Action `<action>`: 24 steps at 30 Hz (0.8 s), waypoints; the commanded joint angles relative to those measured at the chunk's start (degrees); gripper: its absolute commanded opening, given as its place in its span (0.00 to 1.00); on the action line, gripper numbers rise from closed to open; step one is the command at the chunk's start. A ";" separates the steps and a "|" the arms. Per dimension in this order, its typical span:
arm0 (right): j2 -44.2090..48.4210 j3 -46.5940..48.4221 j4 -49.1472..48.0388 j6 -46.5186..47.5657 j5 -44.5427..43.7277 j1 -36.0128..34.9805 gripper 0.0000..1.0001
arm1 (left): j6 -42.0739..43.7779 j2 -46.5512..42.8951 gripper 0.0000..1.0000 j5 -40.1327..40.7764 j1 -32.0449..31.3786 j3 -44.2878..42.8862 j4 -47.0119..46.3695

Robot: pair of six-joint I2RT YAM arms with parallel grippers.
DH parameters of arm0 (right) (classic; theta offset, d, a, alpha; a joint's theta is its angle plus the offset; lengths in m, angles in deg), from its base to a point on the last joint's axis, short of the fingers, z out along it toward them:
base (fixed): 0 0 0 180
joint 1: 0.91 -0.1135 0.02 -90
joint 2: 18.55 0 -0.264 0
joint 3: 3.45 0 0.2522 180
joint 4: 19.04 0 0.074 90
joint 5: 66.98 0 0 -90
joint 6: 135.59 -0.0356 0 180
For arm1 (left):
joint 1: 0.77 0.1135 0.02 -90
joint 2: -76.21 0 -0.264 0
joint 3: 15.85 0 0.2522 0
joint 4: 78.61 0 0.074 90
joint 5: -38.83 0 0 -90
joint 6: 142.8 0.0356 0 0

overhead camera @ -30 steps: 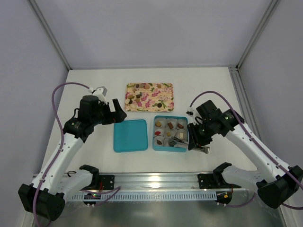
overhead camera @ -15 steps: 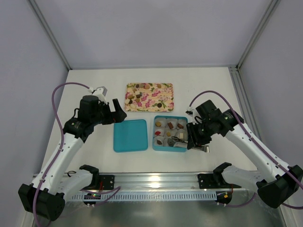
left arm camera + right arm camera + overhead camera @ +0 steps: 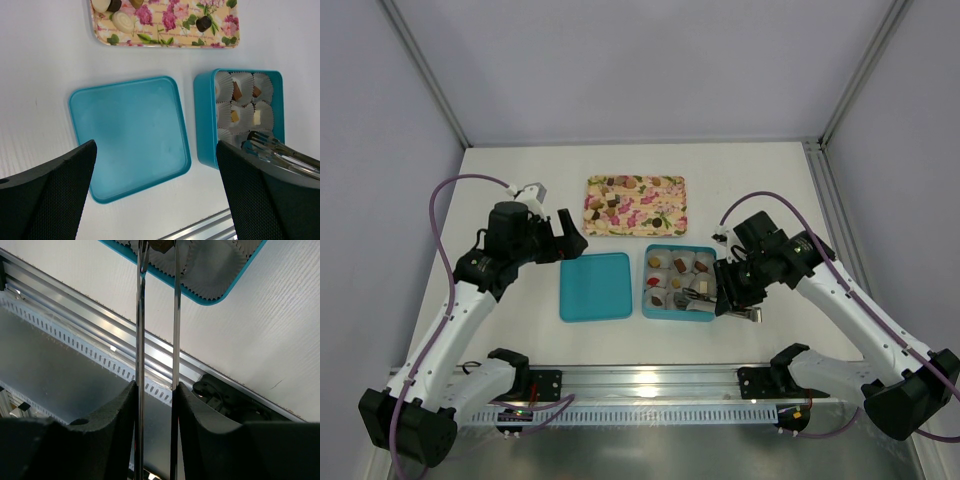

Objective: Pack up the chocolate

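Note:
Chocolate pieces [image 3: 610, 198] lie on the pink-and-cream flowered tray [image 3: 660, 190]; in the left wrist view a cream one [image 3: 122, 20] and a dark one [image 3: 202, 22] show. More pieces [image 3: 237, 92] sit in crinkled cups inside the open teal box [image 3: 705, 250]. My right gripper [image 3: 725, 295] is shut on metal tongs [image 3: 141, 340]. The tongs' tips reach into the box's near right part and pinch a small brown piece [image 3: 161, 244] above a cup. My left gripper [image 3: 565, 240] is open and empty above the teal lid [image 3: 130, 135].
The lid [image 3: 595, 286] lies flat left of the box. The metal rail [image 3: 650, 385] runs along the table's near edge, just below the box corner [image 3: 210, 297]. Frame posts stand at the back corners.
My right gripper with the tongs has edged slightly left over the box. The left arm has not moved.

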 commanded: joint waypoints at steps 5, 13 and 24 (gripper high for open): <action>-0.29 0.64 -1.05 0.05 -0.42 -0.28 0.38 | 0.02 0.04 1.00 -0.43 0.14 0.00 -0.91; -0.47 0.64 -0.96 0.05 -0.33 -0.29 0.39 | -0.06 -0.14 1.00 -0.52 0.23 0.17 -0.91; -0.82 0.81 -1.14 0.40 -0.24 -0.28 0.42 | 0.02 -0.05 1.00 -0.34 0.23 0.08 -0.91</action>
